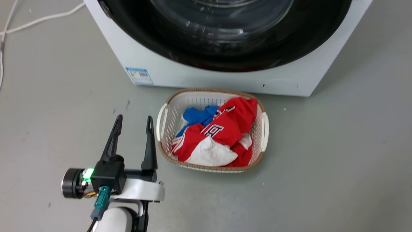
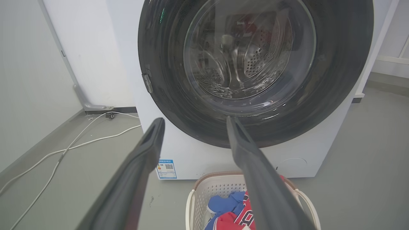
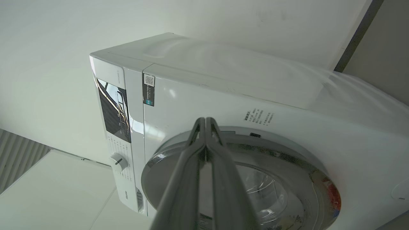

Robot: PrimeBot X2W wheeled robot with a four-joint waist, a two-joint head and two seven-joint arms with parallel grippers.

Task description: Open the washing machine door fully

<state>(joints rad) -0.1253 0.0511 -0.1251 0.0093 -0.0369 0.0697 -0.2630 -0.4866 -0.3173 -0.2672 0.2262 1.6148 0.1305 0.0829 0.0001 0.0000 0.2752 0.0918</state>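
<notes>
Washing machine door (image 1: 225, 29): you'll find it along the top edge of the head view. It has a wide glossy black rim and a bulging clear glass centre. From the left wrist view the door (image 2: 255, 64) stands ajar on the white washing machine (image 2: 191, 153), with the perforated steel drum visible through the glass. In the right wrist view the door (image 3: 281, 191) lies to the right of the control panel (image 3: 113, 111) and knob (image 3: 119, 163).

Your right gripper (image 3: 206, 123): fingers pressed together tip to tip, nothing visible between them. The tips overlap the door's upper rim in that view. You cannot tell whether they touch it.

Your left gripper (image 1: 134, 119): fingers spread wide, nothing held. In the head view it hangs over the grey floor (image 1: 338, 154), just left of the basket and well short of the machine. Along its own fingers, the left gripper (image 2: 195, 122) points at the door's lower rim and the white front beneath it.

Laundry basket (image 1: 162, 125): white mesh with a brown rim, standing on the floor directly before the machine, just beside its front. Inside it a red garment (image 1: 231, 122) with white trim lies over a blue cloth (image 1: 196, 116).

A blue-and-white label (image 1: 139, 75) is stuck at the machine's lower left corner. White cables (image 1: 38, 21) trail across the floor to the left.
</notes>
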